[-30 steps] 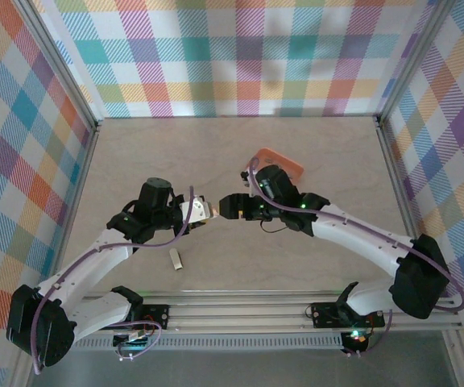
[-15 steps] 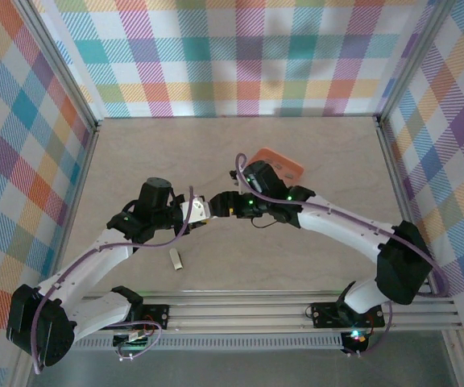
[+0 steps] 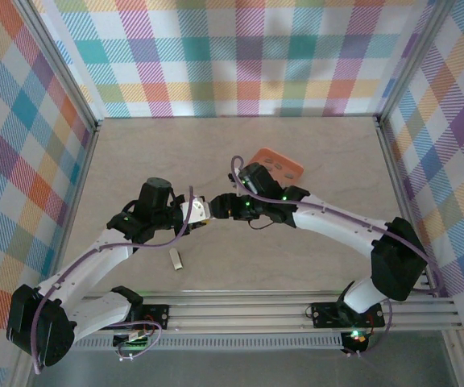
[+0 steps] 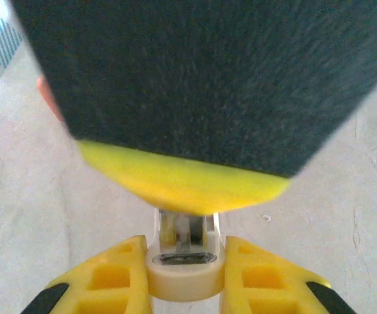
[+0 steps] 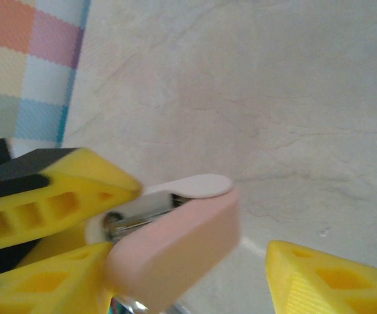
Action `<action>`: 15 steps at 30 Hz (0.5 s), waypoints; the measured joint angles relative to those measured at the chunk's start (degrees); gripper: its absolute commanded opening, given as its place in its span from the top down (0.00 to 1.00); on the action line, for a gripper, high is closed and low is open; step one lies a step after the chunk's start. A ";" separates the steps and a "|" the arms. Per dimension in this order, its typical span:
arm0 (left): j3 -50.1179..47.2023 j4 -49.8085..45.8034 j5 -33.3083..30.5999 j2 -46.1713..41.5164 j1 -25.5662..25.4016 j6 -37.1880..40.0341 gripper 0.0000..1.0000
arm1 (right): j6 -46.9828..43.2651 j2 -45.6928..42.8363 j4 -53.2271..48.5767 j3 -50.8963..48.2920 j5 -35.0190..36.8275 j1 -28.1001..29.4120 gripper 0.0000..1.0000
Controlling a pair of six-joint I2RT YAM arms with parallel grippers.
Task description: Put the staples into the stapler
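while the left gripper [image 4: 182, 265] pinches the stapler [image 5: 175, 245], the right gripper [image 5: 188, 278] straddles it, spread — an off-centre squeeze could twist it loose.

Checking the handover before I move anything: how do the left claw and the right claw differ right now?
The left claw is shut on the stapler; the right claw is open, one finger standing clear of it. The left claw points rightward, the right claw leftward. Both have yellow fingers and meet at the stapler over the table.
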 measured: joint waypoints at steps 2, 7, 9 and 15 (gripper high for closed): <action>0.00 -0.26 -0.13 -0.24 0.00 0.00 1.00 | 0.70 -0.57 0.00 -0.70 0.70 -0.42 0.41; 0.02 -0.46 0.02 -1.09 0.00 0.02 1.00 | 2.34 -4.00 -0.13 -5.46 3.26 -2.82 0.41; 0.04 -0.37 0.31 -1.40 -0.04 0.00 1.00 | 2.95 -5.44 -0.13 -7.96 3.89 -4.13 0.41; 0.15 0.07 0.33 -2.36 -0.04 -1.20 1.00 | 4.46 -11.39 -0.15 -16.61 3.72 -9.03 0.41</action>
